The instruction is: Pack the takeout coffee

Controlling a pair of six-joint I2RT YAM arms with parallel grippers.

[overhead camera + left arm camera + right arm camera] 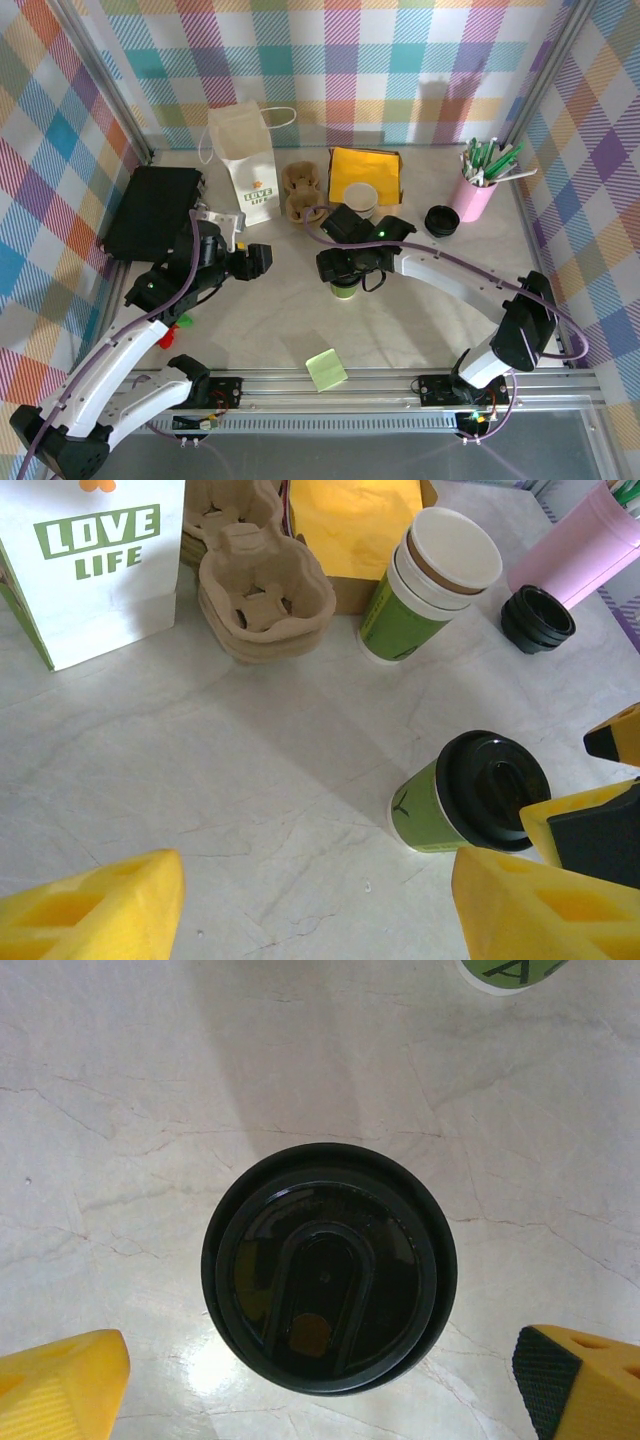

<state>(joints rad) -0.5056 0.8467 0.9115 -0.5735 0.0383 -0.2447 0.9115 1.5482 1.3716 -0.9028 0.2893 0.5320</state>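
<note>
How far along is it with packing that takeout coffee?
Done: the black lid sits on the green cup. In hand: nothing held; the right gripper hangs open over that lid, and the left gripper is open too. Left: the cup stands on the table, not yet in the pulp carrier or the white bag.

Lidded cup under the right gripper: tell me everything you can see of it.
The lidded cup is a small paper cup with a green wall and a dark logo. It stands upright near the middle of the table. Its black lid, plastic by the look, is seated and has a raised rim and an oval recess. The open right gripper straddles it from above, fingers clear on both sides; only the table touches it.
</note>
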